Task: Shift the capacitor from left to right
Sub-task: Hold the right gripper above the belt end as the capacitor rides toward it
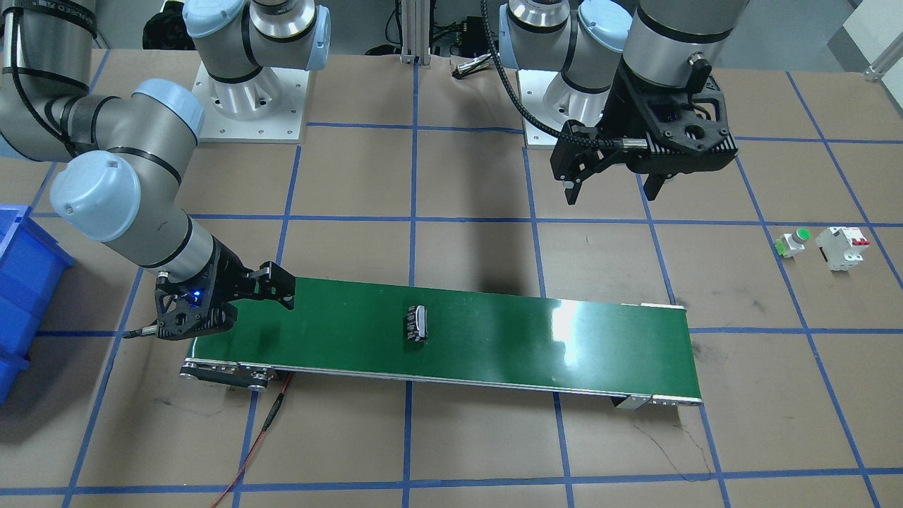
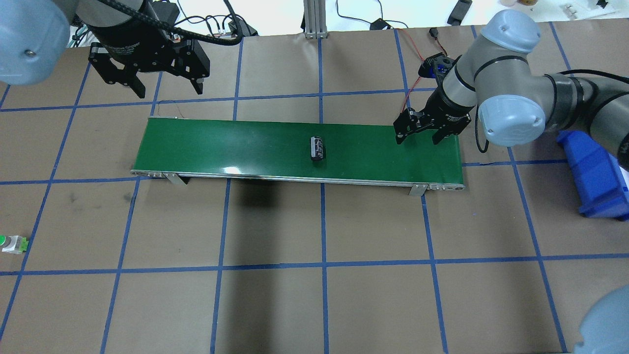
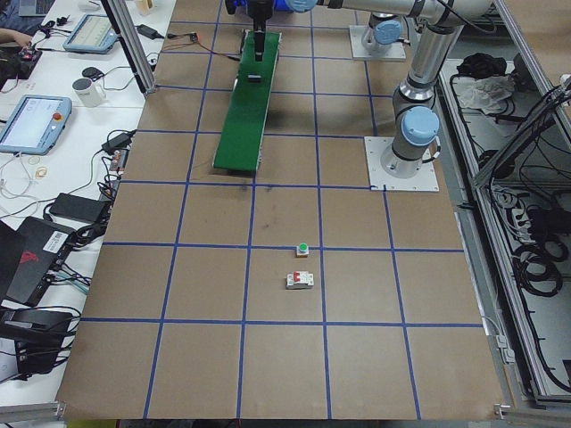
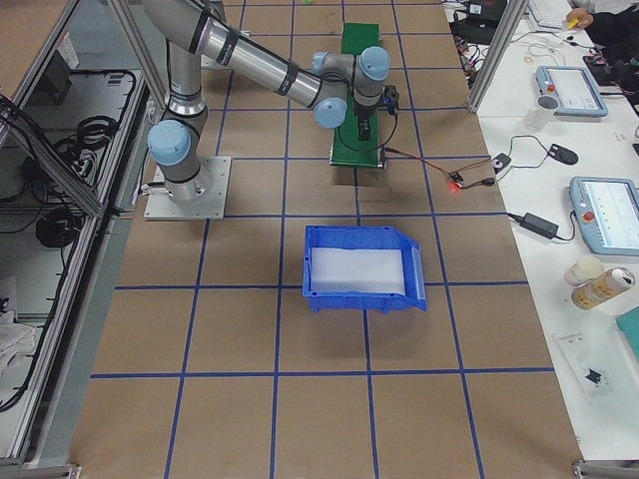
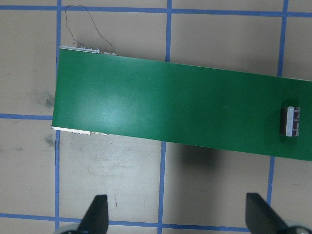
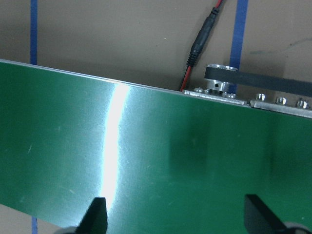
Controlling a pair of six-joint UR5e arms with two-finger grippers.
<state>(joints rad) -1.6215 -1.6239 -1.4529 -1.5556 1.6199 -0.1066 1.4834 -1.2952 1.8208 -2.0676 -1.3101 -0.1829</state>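
Observation:
The capacitor (image 1: 417, 324), a stubby dark cylinder with pale markings, lies on its side near the middle of the green conveyor belt (image 1: 536, 339). It also shows in the overhead view (image 2: 317, 148) and at the right edge of the left wrist view (image 5: 292, 121). My left gripper (image 2: 169, 90) is open and empty, raised behind the belt's left end. My right gripper (image 2: 416, 140) is open and empty, low over the belt's right end (image 2: 442, 157). The right wrist view shows only bare belt (image 6: 146, 161) between its fingers.
A blue bin (image 2: 597, 177) stands to the right of the belt. A green-topped push button (image 1: 794, 242) and a white circuit breaker (image 1: 841, 247) sit on the table at the far left side. A red cable (image 1: 261, 430) runs from the belt's right end.

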